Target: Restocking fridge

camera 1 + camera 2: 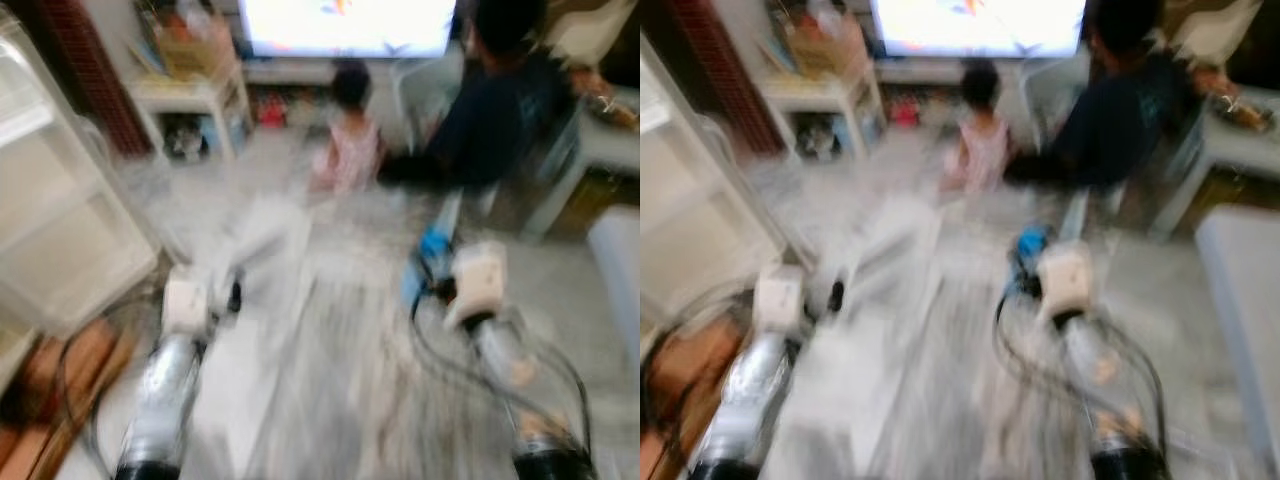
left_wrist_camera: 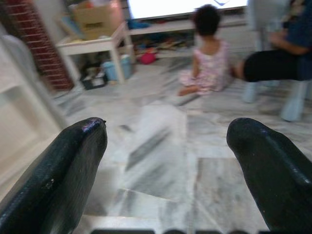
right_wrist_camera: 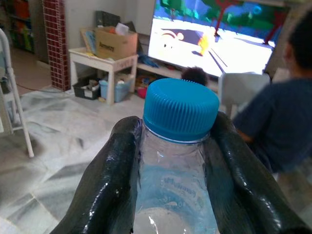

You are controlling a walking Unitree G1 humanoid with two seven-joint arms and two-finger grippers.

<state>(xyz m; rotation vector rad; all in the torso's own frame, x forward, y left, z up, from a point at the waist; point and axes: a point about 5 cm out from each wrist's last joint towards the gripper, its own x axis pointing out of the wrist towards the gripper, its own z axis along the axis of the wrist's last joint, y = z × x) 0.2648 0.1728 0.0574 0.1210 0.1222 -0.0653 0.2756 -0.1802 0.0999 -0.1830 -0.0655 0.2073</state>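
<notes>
My right gripper (image 3: 178,161) is shut on a clear water bottle (image 3: 176,195) with a blue cap (image 3: 181,108), held out in front of me; the cap shows as a blue spot (image 1: 432,246) in the blurred left eye view. My left gripper (image 2: 168,141) is open with nothing between its two black fingers (image 2: 63,170), pointing over the marble floor (image 2: 161,161). A white open fridge door with shelves (image 1: 60,200) stands at my left.
Two people sit ahead, a small one in pink (image 2: 207,63) and a bigger one in dark blue (image 1: 490,110), before a bright TV (image 1: 345,25). A white side table (image 1: 195,95) with boxes stands at the back left. A pale chair (image 2: 292,97) stands by the bigger person.
</notes>
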